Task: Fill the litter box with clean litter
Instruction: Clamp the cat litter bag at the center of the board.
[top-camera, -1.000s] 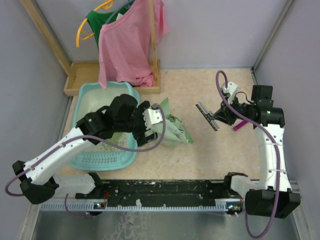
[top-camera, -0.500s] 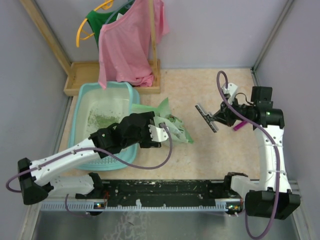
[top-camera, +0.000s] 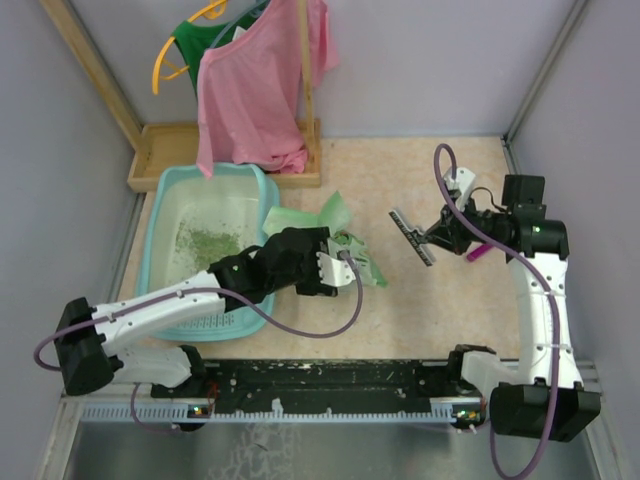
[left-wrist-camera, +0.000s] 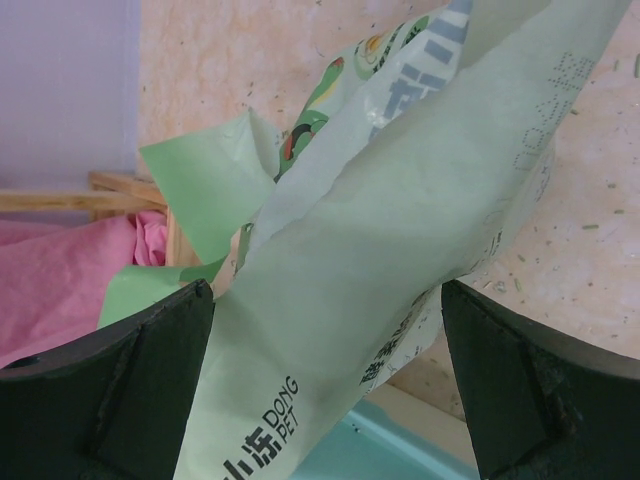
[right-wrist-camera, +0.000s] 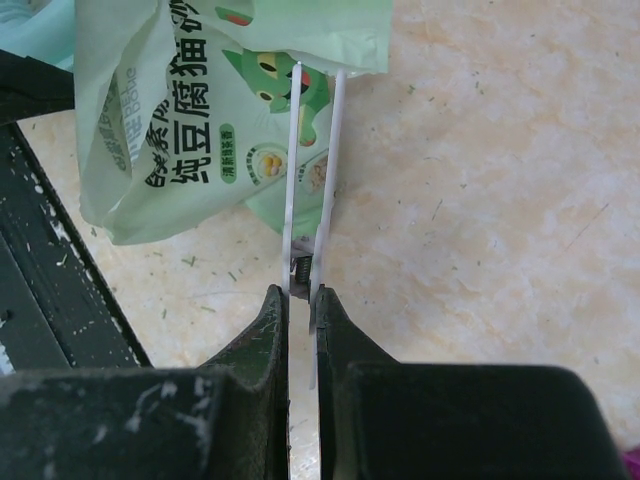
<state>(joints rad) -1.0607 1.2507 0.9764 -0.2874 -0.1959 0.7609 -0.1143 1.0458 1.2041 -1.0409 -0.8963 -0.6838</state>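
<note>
The light-teal litter box (top-camera: 200, 320) sits at the left, with a grainy olive-green heap of clean litter (top-camera: 208, 242) on its whitish base. A pale green printed bag (top-camera: 355, 258) lies on the table against the box's right rim. My left gripper (top-camera: 335, 268) is at the bag, open wide, and the bag (left-wrist-camera: 400, 220) runs between its fingers (left-wrist-camera: 325, 300), touching the left one. My right gripper (top-camera: 440, 236) hovers at the right, shut on a white spring bag clip (right-wrist-camera: 335, 150) that points toward the bag (right-wrist-camera: 180, 120).
A magenta scoop (top-camera: 478, 250) shows just behind the right arm. A wooden tray (top-camera: 165, 150) stands behind the box, with a pink shirt (top-camera: 255, 90) and a green garment on a yellow hanger (top-camera: 185, 50) hanging over it. Loose granules are scattered on the tabletop (right-wrist-camera: 480, 180).
My left arm has moved slightly to the right and lower, uncovering more of the litter heap. The bag's upper flaps have shifted. The right arm has not moved.
</note>
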